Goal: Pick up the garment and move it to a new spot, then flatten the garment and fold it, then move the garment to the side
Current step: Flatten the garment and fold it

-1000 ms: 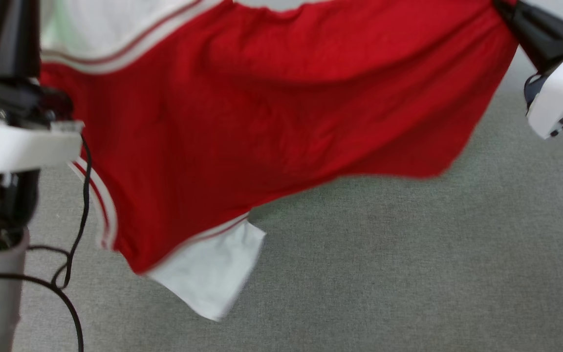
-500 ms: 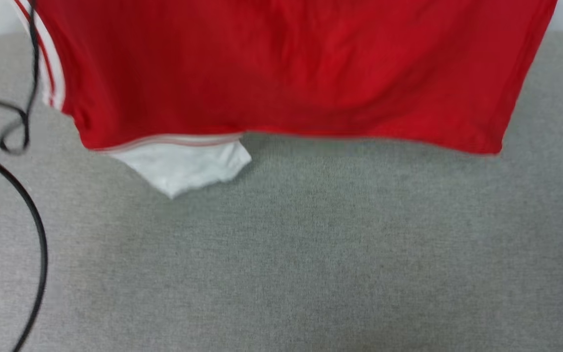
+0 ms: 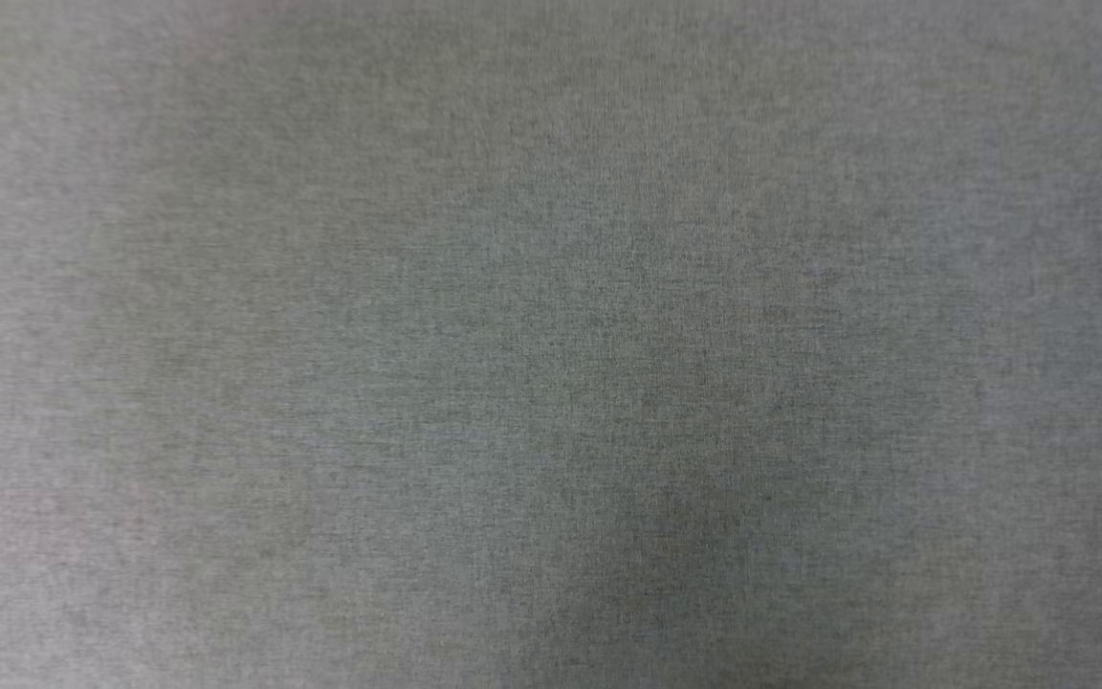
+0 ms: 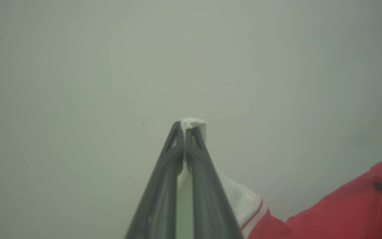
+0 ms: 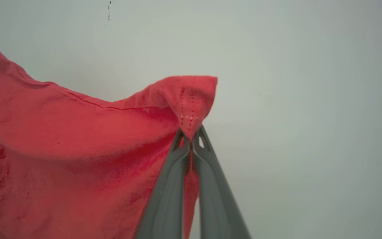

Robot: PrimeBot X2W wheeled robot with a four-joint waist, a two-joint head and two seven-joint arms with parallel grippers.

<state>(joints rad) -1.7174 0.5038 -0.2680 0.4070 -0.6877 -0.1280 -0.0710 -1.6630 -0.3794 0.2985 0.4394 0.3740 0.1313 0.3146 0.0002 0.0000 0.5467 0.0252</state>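
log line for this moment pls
garment held at both ends | left pincer shut on white sleeve | right pincer shut on red corner

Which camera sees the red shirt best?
The right wrist view: the garment spreads wide and red there, one corner pinched in the right gripper. The left wrist view shows its white sleeve in the left gripper, plus some red. The head view looks at the grey surface.

Light was soft, diffuse and even. In the head view the grey fabric surface point(image 3: 226, 239) was slightly blurred, its weave smeared, with a faint darker patch toward the lower middle and paler edges. Both wrist views were hazy and low in contrast; the garment point(image 5: 78, 132) looked washed out to pinkish red, grainy against the pale wall point(image 5: 310, 99)
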